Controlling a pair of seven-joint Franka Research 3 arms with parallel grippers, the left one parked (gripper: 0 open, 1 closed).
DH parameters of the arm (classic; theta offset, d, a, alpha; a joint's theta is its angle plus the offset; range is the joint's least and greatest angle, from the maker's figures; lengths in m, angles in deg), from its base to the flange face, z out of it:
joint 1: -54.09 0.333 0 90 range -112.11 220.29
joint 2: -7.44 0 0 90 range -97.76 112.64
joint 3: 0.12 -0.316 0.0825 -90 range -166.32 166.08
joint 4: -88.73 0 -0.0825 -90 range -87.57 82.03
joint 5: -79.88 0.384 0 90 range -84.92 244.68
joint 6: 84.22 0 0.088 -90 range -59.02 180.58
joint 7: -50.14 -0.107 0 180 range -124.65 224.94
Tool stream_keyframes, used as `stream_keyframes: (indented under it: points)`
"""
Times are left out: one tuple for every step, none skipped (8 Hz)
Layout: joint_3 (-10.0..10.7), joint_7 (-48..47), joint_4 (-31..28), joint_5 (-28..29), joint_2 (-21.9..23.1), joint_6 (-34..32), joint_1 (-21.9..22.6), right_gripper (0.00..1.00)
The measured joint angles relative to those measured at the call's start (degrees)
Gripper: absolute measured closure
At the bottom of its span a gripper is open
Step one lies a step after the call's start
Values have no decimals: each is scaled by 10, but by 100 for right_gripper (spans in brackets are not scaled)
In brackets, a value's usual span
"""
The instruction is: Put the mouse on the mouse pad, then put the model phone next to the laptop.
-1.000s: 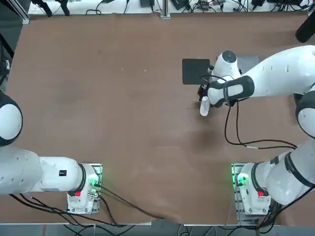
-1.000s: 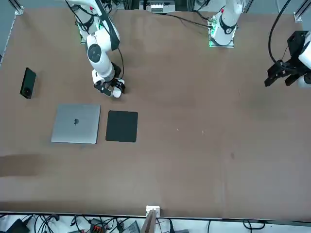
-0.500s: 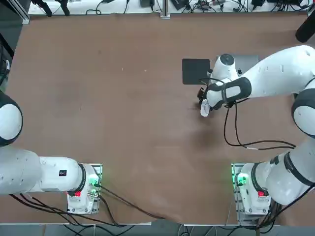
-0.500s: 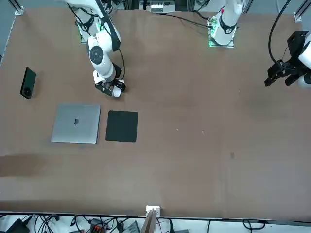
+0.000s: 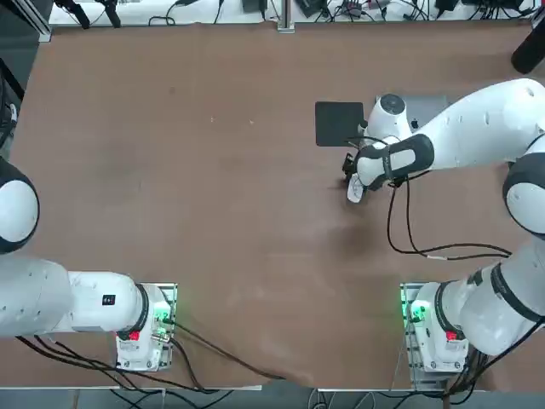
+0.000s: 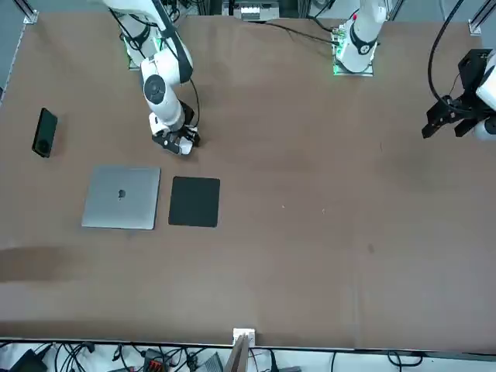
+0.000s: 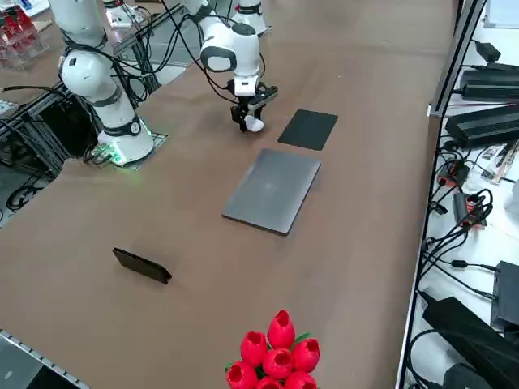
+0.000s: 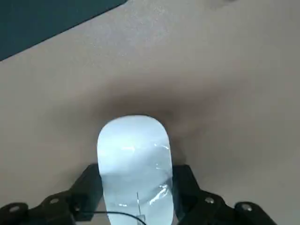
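Toward the upper left of the front view, we observe the right pincer [image 8: 136, 185] pinching the mouse [image 8: 133, 150] by its sides; lower down, the mouse pad [image 6: 194, 201] lies just beside the laptop [image 6: 122, 198] on the counter [image 6: 310, 256].

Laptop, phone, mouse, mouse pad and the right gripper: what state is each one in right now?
Laptop: lid shut, lying flat.
Model phone: standing on a long edge, camera ring showing to the front view.
Mouse: held between the right gripper's fingers, off the pad.
Mouse pad: flat, nothing on it.
Right gripper: closed on the mouse's sides, beyond the pad's edge.
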Motion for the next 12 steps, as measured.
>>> stream_keyframes:
  points:
    - [0, 1, 1, 0, 0, 0, 0, 21]
    - [0, 4, 9, -1, 1, -5, 1, 21]
    - [1, 18, 25, -2, 2, -33, 1, 21]
    - [5, 45, 56, -3, 4, -87, 1, 21]
    - [13, 80, 102, -3, 4, -154, -2, 21]
    - [19, 118, 154, -3, 2, -221, -10, 21]
    - [23, 157, 211, -5, -4, -283, -23, 21]
    - [25, 192, 268, -8, -19, -333, -39, 21]
    - [26, 224, 324, -12, -44, -367, -56, 21]
    - [26, 245, 378, -17, -78, -384, -67, 21]
    - [26, 253, 425, -33, -119, -388, -70, 21]
    - [26, 253, 466, -54, -161, -387, -69, 21]
